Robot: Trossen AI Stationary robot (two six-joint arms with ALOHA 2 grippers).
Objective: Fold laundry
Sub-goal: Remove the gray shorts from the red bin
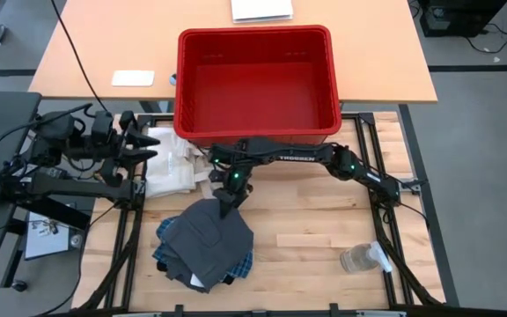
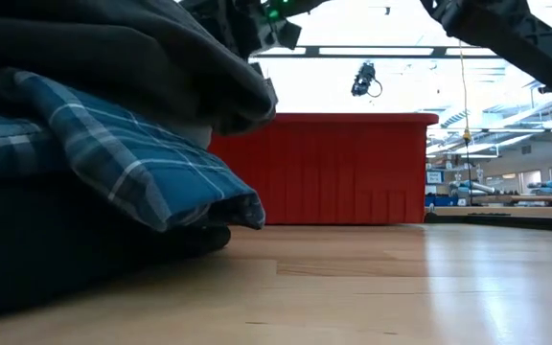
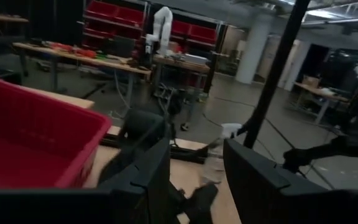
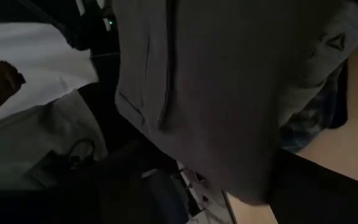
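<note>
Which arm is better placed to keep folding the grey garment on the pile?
The right. Its gripper sits at the far edge of the dark grey garment, which lies atop the plaid shirt. The left gripper waits off to the side, over the cream tote bag.

The high camera looked straight down over the whole bench [image 1: 324, 220]. The low one sat at bench height, close against the plaid shirt [image 2: 113, 153], facing the red bin [image 2: 333, 168], which both shared. The left wrist camera faced the room past its fingers [image 3: 260, 186]; the right wrist's pressed near the dark grey garment [image 4: 216, 93].
</note>
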